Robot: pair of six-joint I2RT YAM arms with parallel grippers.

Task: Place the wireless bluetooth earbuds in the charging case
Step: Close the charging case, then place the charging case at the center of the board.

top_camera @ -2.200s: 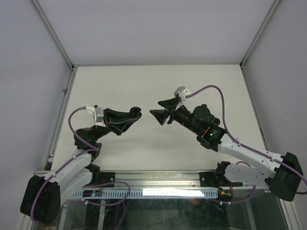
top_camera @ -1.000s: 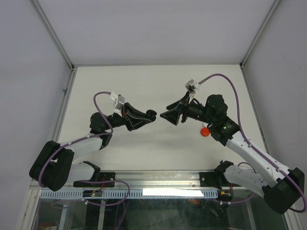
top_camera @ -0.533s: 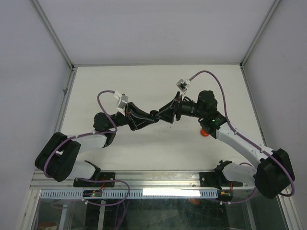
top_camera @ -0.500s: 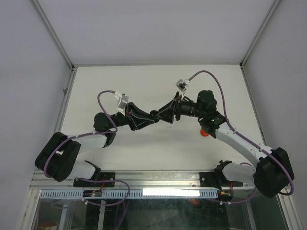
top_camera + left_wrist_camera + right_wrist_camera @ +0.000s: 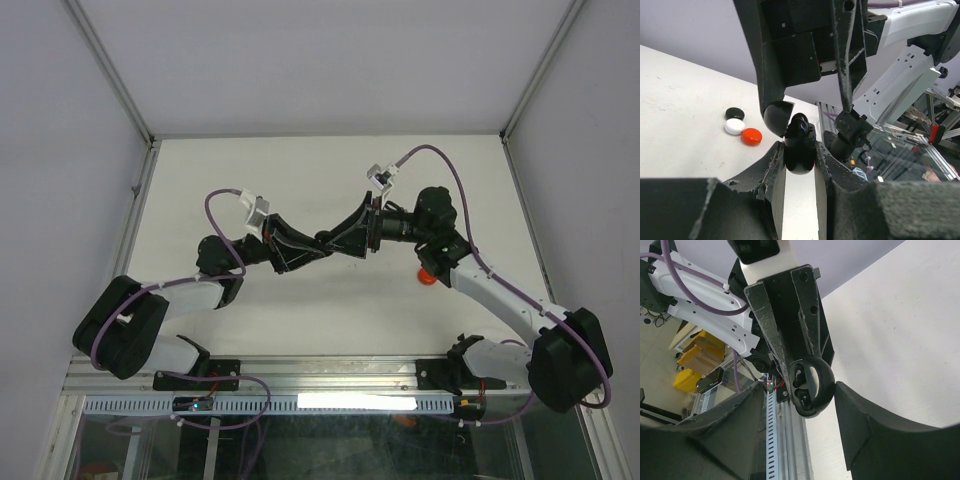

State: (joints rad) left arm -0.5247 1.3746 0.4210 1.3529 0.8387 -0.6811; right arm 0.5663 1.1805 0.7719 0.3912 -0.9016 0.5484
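My left gripper (image 5: 316,243) is shut on a round black charging case (image 5: 800,150), held above the table. The right wrist view shows the case (image 5: 815,385) with its inside facing the camera. Its two recesses each hold a dark glossy shape that looks like a black earbud (image 5: 799,373). A rounded black lid part (image 5: 777,117) shows beside the case. My right gripper (image 5: 338,240) meets the left one tip to tip. It is open, with one finger on each side of the case (image 5: 799,390) and not touching it.
Three small round pucks lie together on the white table: black (image 5: 734,113), white (image 5: 734,126) and red (image 5: 751,136). The red one also shows under my right forearm (image 5: 427,277). The table's metal front rail (image 5: 790,450) is below the grippers.
My right gripper has turned, and its open jaws now stand around the case in the left gripper. In the last half second both arms have hardly moved.
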